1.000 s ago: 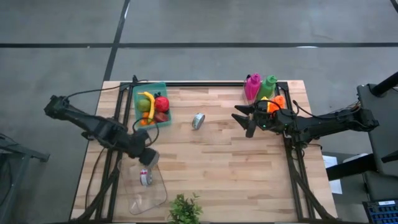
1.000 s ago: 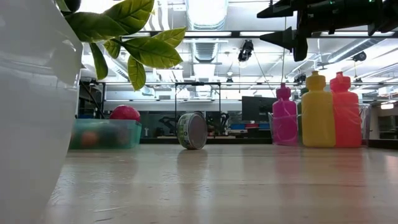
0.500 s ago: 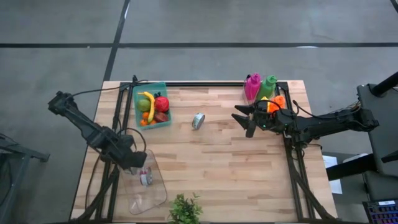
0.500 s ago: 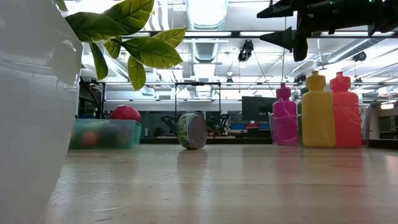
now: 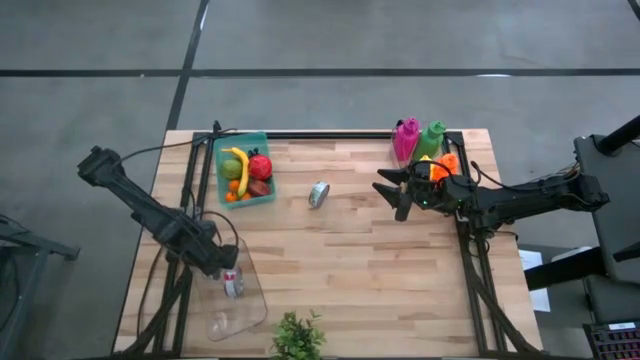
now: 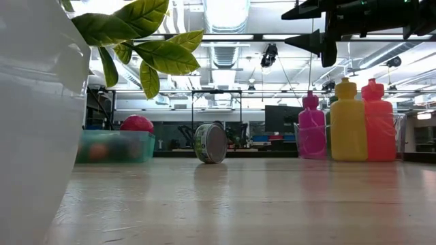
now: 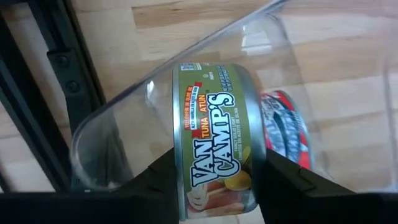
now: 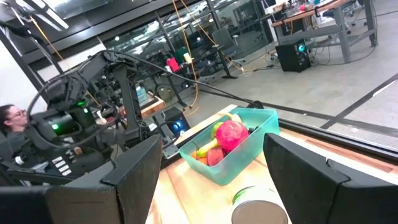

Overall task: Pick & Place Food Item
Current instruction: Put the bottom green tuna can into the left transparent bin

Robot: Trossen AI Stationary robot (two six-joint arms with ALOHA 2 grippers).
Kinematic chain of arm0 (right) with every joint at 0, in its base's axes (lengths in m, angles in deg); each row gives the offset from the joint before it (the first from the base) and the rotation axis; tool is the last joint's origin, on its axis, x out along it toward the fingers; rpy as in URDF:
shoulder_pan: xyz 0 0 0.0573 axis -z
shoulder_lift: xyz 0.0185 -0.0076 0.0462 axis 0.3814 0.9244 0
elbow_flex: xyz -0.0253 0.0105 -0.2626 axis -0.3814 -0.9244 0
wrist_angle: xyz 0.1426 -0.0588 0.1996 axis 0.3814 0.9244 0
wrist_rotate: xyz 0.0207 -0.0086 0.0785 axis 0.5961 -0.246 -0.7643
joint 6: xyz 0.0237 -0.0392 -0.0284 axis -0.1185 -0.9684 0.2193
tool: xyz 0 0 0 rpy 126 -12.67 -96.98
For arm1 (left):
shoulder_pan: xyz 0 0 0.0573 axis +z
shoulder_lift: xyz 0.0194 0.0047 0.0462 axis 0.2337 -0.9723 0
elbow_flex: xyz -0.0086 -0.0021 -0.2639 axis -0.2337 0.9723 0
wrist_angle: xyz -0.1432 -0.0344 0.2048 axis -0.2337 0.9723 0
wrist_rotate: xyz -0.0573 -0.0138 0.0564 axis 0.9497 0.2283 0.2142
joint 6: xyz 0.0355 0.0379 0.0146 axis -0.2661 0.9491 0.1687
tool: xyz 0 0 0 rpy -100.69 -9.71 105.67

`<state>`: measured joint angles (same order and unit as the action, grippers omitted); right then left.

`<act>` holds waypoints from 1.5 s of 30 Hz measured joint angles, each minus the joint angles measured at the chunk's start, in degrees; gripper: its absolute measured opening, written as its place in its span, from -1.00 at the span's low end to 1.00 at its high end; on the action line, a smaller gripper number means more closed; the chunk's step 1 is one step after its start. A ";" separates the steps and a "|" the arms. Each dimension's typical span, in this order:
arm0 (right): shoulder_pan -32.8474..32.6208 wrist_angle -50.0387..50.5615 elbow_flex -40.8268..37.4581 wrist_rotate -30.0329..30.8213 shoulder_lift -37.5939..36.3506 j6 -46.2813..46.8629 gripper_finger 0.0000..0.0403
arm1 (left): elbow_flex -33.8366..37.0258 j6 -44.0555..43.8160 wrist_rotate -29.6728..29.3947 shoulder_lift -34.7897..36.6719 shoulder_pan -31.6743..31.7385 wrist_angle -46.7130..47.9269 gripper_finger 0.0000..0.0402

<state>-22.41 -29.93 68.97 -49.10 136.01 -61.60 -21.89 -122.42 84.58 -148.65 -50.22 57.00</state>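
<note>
My left gripper [image 5: 224, 270] is shut on a green-labelled tuna can [image 7: 214, 140], which hangs over the open mouth of a clear plastic container [image 5: 240, 305] at the table's near left. A red-labelled can [image 7: 283, 134] lies inside that container. Another can [image 5: 319, 194] stands on its edge mid-table. My right gripper [image 5: 395, 196] hovers open and level above the table's right part, holding nothing. My left gripper pinches the tuna can between its two fingers [image 7: 155, 186], one on each flat end [image 7: 181, 162]. The fingers point down from above. The can is on edge with its label wall [image 7: 217, 112] toward the wrist camera, lifted clear above the container's rim [image 7: 124, 99].
A teal basket [image 5: 262, 140] of fruit stands at the far left. Pink, green and orange bottles [image 5: 420, 142] stand at the far right. A potted plant [image 5: 297, 338] stands at the near edge. Black frame rails [image 5: 190, 190] run along the left and right sides. A person [image 8: 12, 118] sits beyond the table.
My left gripper has carried the tuna can down and toward the table's near left, over the clear container, rolling its wrist on the way. It has stayed shut on the can.
</note>
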 joint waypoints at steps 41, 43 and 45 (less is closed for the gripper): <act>0.01 0.00 0.00 -0.01 0.00 0.00 0.37 | 10.67 -1.23 -0.25 -0.07 0.04 -13.17 0.08; 0.00 0.00 0.00 0.00 0.00 0.00 0.37 | 10.66 -1.23 -0.27 -0.04 0.04 -13.19 0.14; 0.01 0.01 -0.01 0.00 -0.01 -0.01 0.37 | 10.66 -1.23 -0.25 -0.04 0.04 -13.17 0.16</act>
<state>-22.40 -29.92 68.96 -49.10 136.00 -61.61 -11.23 -123.64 84.33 -148.69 -50.18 43.83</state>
